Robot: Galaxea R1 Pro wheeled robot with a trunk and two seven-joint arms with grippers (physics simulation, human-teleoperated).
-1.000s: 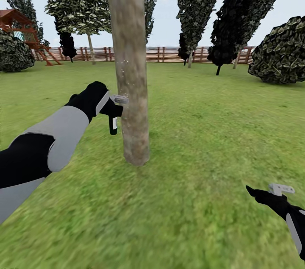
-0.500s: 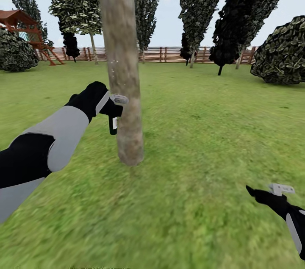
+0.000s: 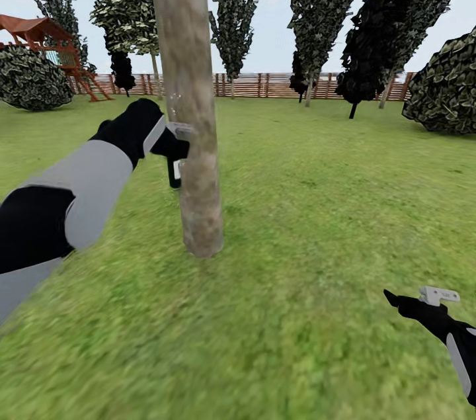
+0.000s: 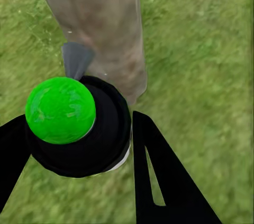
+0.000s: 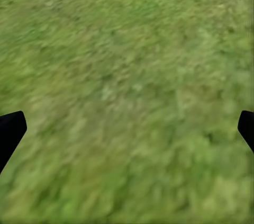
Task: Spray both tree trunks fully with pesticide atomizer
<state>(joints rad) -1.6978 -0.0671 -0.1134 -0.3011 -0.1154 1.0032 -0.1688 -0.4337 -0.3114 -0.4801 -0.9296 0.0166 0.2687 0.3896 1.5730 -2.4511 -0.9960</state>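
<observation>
I held the pesticide atomizer (image 3: 175, 172) clamped in the left gripper (image 3: 173, 150), nozzle apparently against the tree trunk (image 3: 192, 109); spraying was underway, the second tree next. The right gripper (image 3: 423, 304) hung spread over the grass (image 5: 127, 75).

From the head camera I lose the trunk (image 3: 192, 96) at the picture's top edge, so its crown is cut off. The bottle (image 3: 175, 172) is mostly hidden behind my left tool (image 3: 173, 145) and the trunk's edge; its label is too small to read. In the left wrist camera a green ball (image 4: 61, 110) covers the bottle's top. The grass (image 5: 127, 75) is blurred, and my right tool's fingers (image 5: 10, 131) are cut off at the sides
</observation>
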